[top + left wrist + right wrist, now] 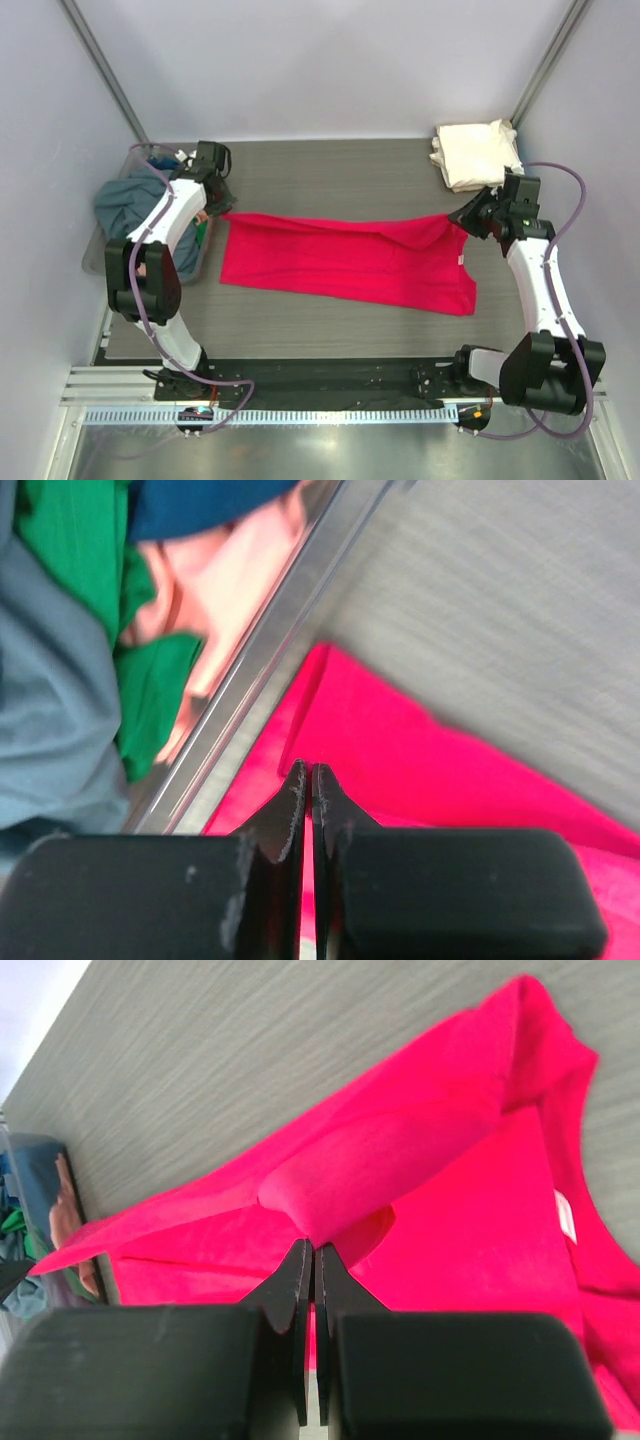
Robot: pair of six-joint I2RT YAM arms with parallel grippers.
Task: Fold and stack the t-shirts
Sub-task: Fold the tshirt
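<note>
A bright red t-shirt [340, 260] lies spread wide across the middle of the table, its far edge pulled taut between my two grippers. My left gripper [218, 208] is shut on the shirt's far left corner [400, 750], next to the bin. My right gripper [462, 215] is shut on a bunched fold at the shirt's far right [360, 1180], held a little above the table. A cream-white folded t-shirt [475, 152] sits at the far right corner. Grey [50, 700], green [70, 540], blue [200, 505] and pink [230, 570] shirts lie in the bin.
The clear plastic bin [100, 255] stands at the table's left edge, its rim [250, 680] right beside my left gripper. Grey walls close in the table on three sides. The arm bases sit on a rail at the near edge.
</note>
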